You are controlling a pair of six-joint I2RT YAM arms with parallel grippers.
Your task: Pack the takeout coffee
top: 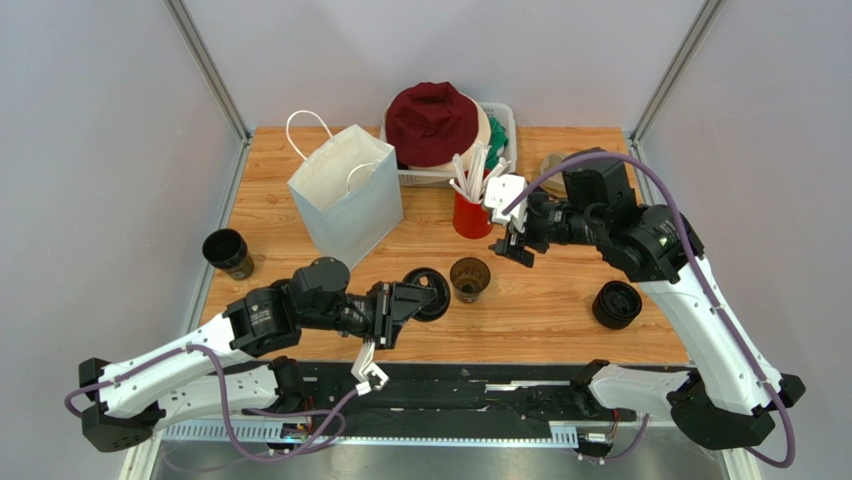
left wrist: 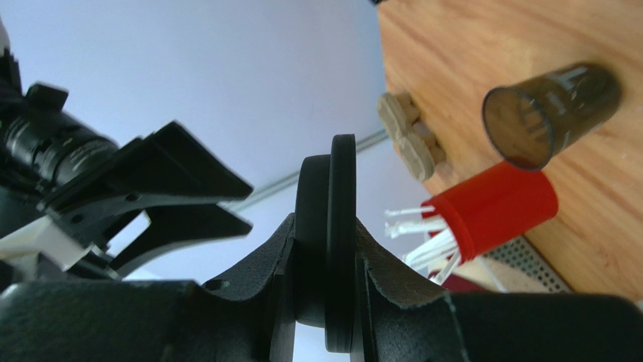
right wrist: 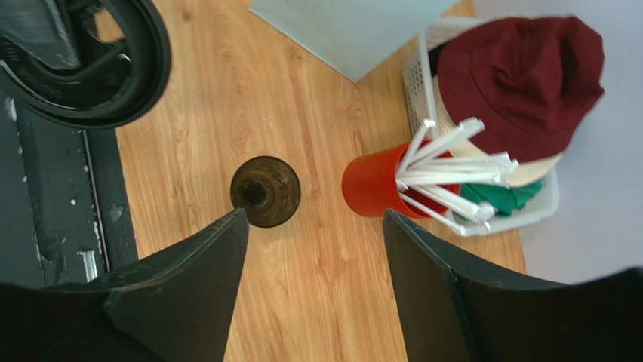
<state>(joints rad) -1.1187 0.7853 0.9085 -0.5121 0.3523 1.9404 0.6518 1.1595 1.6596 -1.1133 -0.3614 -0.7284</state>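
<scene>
The left gripper (top: 406, 305) is clamping the black round lid (top: 428, 292) by its rim, jaws partly closed on it. It is holding the lid just left of the small dark brown disposable cup (top: 470, 278), which is standing lidless near the middle of the wooden table (top: 560, 310). The right gripper (right wrist: 313, 219) is hanging above the cup's far-right side with its jaws wide apart and nothing between them.

The main risk, as I judge it, is the light cup tipping or skidding. That could happen if the lid is pressed on off-centre or tilted, or if one right finger is clipping the rim on the way down instead of straddling it. The red plastic cup of white straws (top: 472, 213) is standing just beyond the brown cup, so a wide approach could be knocking it or snagging a straw. The pinch on the lid's thin edge also looks slight, so the lid could be pivoting or slipping out under any sideways push.

The brown cup is sitting upright, with its long axis vertical and its open mouth pointing straight up. The lid is lying roughly flat but somewhat tilted, with its broad face turned mostly upward. The white paper bag (top: 345, 195) is waiting open on the far left.
</scene>
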